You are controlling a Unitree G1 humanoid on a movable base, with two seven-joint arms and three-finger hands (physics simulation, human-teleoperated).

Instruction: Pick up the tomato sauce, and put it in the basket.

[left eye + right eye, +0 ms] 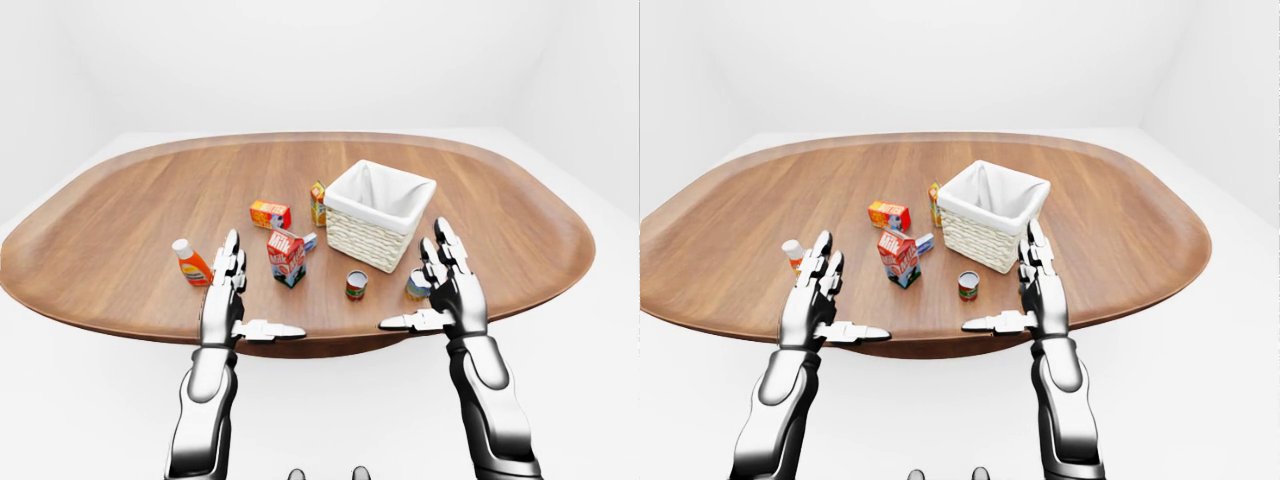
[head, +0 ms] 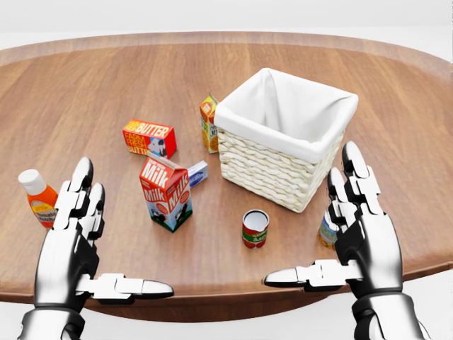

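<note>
Both hands are held over the near edge of the oval wooden desk [image 2: 396,92], palms turned inward. The left hand [image 2: 74,241] is seen with its fingers spread and straight and its thumb stuck out sideways; nothing is held in it. The right hand [image 2: 357,230] is likewise spread and empty, with its thumb pointed toward the left hand.

The tomato sauce [image 2: 255,228], a small red can with an open-looking top, is stood upright on the desk close to the near edge, between the two hands and nearer the right one, with a clear gap to each. A second small can [image 2: 326,230] is partly hidden behind the right hand's fingers. A ketchup bottle [image 2: 37,196] with a white cap is found just beside the left hand's fingers, toward the desk's left end.

Farther in, a milk carton [image 2: 166,193] is stood upright, with a small blue-and-white box [image 2: 197,172] just behind it. Beyond the tomato sauce the woven basket [image 2: 265,170] with its white cloth lining is set near the desk's middle. A butter box [image 2: 148,138] is laid flat to the left of it, and an orange juice carton [image 2: 208,125] is stood at the basket's left wall.
</note>
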